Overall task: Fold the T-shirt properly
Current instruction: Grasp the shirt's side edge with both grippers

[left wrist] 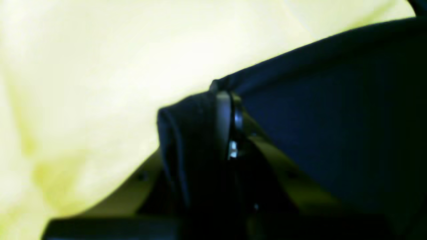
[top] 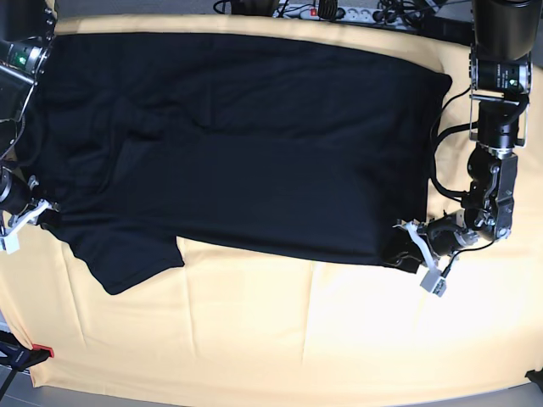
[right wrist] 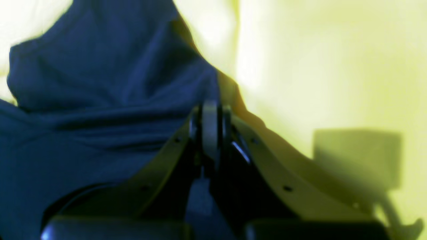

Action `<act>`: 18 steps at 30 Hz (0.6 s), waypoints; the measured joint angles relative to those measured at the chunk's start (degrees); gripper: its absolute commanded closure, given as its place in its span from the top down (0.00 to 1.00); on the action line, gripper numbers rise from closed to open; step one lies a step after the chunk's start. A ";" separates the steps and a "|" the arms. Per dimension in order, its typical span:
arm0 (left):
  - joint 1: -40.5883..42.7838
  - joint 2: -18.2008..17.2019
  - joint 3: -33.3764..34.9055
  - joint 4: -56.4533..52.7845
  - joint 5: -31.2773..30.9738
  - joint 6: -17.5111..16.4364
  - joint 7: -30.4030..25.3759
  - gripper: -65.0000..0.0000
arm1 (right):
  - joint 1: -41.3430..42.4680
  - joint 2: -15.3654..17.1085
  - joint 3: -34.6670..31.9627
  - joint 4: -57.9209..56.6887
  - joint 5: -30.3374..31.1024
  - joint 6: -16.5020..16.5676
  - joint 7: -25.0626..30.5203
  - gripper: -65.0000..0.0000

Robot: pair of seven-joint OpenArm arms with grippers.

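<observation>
1. We find the T-shirt [top: 237, 144] spread flat across the far half of the table [top: 280, 339], its long axis running between the left and right edges; one sleeve lies as a flap toward the near left corner. The yellow cloth covering the near half of the table is bare.

2. The left gripper [top: 407, 246] sits at the shirt's near corner by the right edge of the table. In the left wrist view its jaws are clenched on a bunched fold of the black fabric [left wrist: 186, 133], which wraps over one finger.

3. The right gripper [top: 38, 212] meets the shirt's near edge by the left edge of the table. In the right wrist view the jaws are pressed together with cloth [right wrist: 100, 83] rising just beyond them; we judge that they pinch the hem, though the contact itself is blurred.

4. We judge that both holds are set along the same near edge so that this edge can be lifted evenly.

5. The risk, in our judgement, is uneven tension, since the sleeve flap hangs loose beside the right gripper.
</observation>
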 measured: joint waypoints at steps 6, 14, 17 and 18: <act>-0.68 0.07 0.00 -0.02 4.13 0.20 -4.74 0.00 | 4.11 0.09 -9.55 0.00 -7.87 -0.13 6.88 0.00; -5.49 0.07 0.00 -0.04 8.37 3.02 -8.13 0.00 | 7.93 0.04 -14.80 0.00 -12.96 -0.90 12.70 0.00; -6.86 0.07 0.00 -0.04 8.55 1.70 -8.22 0.00 | 8.72 0.04 -14.80 0.00 -13.05 -1.31 12.83 0.00; -7.02 0.04 0.00 -0.04 8.41 1.03 -7.45 0.00 | 9.05 0.07 -14.80 0.00 -13.35 -0.85 12.61 0.00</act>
